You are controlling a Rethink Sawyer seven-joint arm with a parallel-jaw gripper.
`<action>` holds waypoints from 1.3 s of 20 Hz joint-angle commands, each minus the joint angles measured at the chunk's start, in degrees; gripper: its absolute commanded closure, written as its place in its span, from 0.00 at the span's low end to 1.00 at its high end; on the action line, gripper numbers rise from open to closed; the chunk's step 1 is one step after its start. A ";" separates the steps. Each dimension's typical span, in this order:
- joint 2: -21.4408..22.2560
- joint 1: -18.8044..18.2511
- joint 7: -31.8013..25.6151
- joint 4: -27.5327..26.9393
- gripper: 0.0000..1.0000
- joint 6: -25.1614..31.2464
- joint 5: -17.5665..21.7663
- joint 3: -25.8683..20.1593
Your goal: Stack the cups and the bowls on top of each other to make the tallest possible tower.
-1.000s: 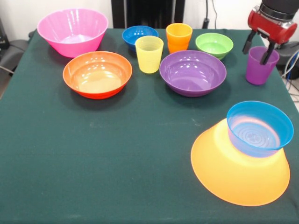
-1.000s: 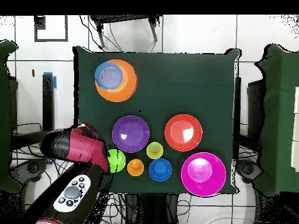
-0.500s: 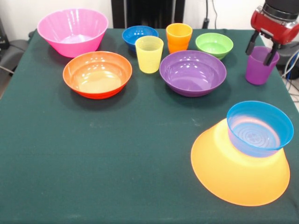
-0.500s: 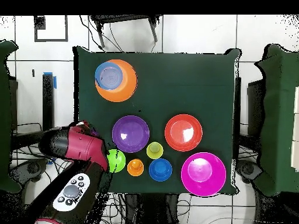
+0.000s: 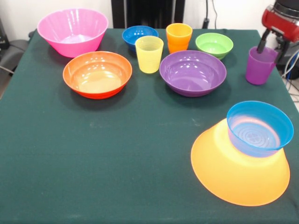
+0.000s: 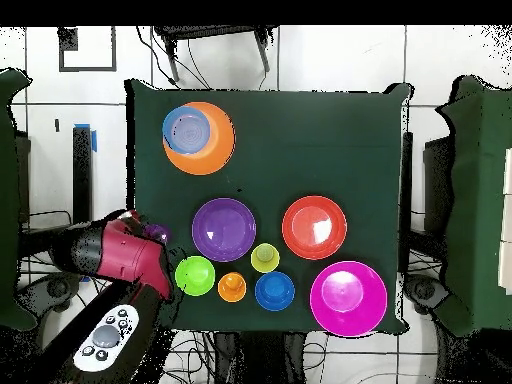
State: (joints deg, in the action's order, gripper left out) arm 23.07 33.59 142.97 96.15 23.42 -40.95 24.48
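Note:
My gripper [image 5: 274,45] hangs open at the far right, its fingers just above the rim of the purple cup [image 5: 259,66], which stands upright on the table. The big yellow-orange bowl [image 5: 238,175] lies upside down at the near right and carries the light blue bowl [image 5: 259,126] upright as the tower. The purple bowl [image 5: 192,73], orange-red bowl [image 5: 97,74], pink bowl [image 5: 72,31], dark blue bowl [image 5: 139,34], green bowl [image 5: 214,45], yellow cup [image 5: 149,54] and orange cup [image 5: 179,37] stand apart at the back. In the overhead view the arm's red head [image 6: 122,256] hides most of the purple cup [image 6: 156,232].
The green cloth table [image 5: 117,154] has its right edge close beside the purple cup. Cables hang off that right edge. A dark chair base shows behind the table at the top.
The gripper has shifted right across the purple cup's rim. The cup has stayed in place. In the overhead view the arm has drawn back and uncovered the green bowl.

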 commanded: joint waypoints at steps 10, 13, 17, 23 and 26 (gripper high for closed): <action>-5.78 5.14 26.53 3.70 0.00 -7.80 -6.43 -2.22; -7.60 6.49 27.64 2.70 0.00 -7.38 -4.58 0.03; -12.19 10.11 29.33 0.41 0.00 -7.40 -3.44 6.10; -13.68 11.16 27.38 -0.48 0.00 -5.35 -2.94 8.68; -12.28 10.07 26.28 0.21 0.00 -5.75 -3.51 6.14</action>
State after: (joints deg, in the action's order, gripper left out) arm 13.10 44.28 160.39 96.34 17.42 -46.28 34.20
